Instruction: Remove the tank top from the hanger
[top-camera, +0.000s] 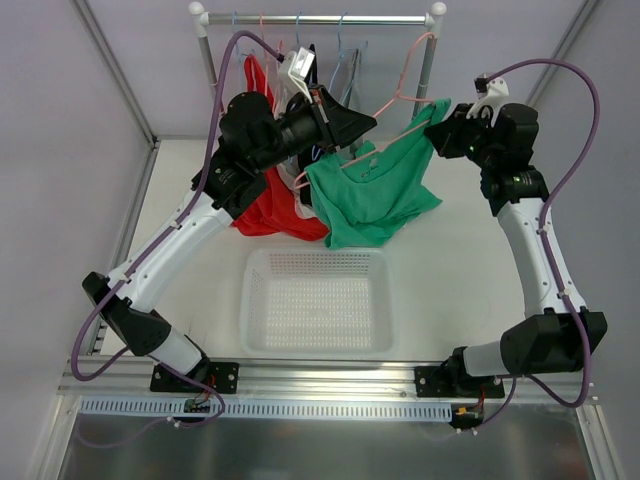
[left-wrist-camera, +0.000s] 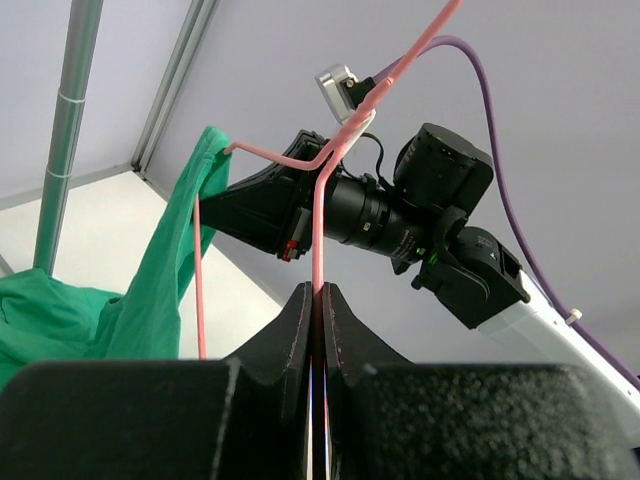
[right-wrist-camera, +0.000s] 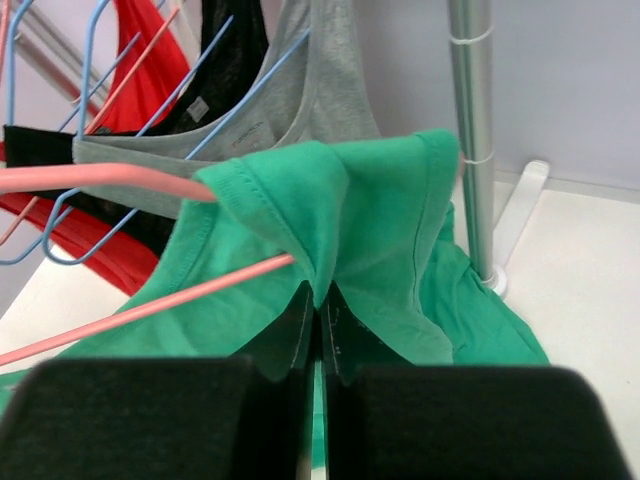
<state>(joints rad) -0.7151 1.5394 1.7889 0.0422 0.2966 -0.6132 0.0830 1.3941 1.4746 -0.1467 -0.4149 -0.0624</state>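
The emerald-green tank top (top-camera: 375, 195) hangs off the salmon-pink hanger (top-camera: 392, 133), which is held tilted in front of the rack, its hook (top-camera: 408, 70) off the rail. My left gripper (top-camera: 352, 127) is shut on the hanger's thin wire (left-wrist-camera: 317, 230), and the jaws pinch it with no gap. My right gripper (top-camera: 437, 128) is shut on a fold of the tank top's shoulder strap (right-wrist-camera: 390, 230), right where it drapes over the hanger's end (right-wrist-camera: 120, 178). In the left wrist view the tank top (left-wrist-camera: 160, 290) trails down from that hanger end.
A white basket (top-camera: 253, 300) sits on the table below the garment. On the rack rail (top-camera: 320, 18) hang a red garment (top-camera: 275, 205), a grey tank top (right-wrist-camera: 320, 90) and light-blue hangers (right-wrist-camera: 90, 60). The rack's right post (right-wrist-camera: 472, 130) stands close beside my right gripper.
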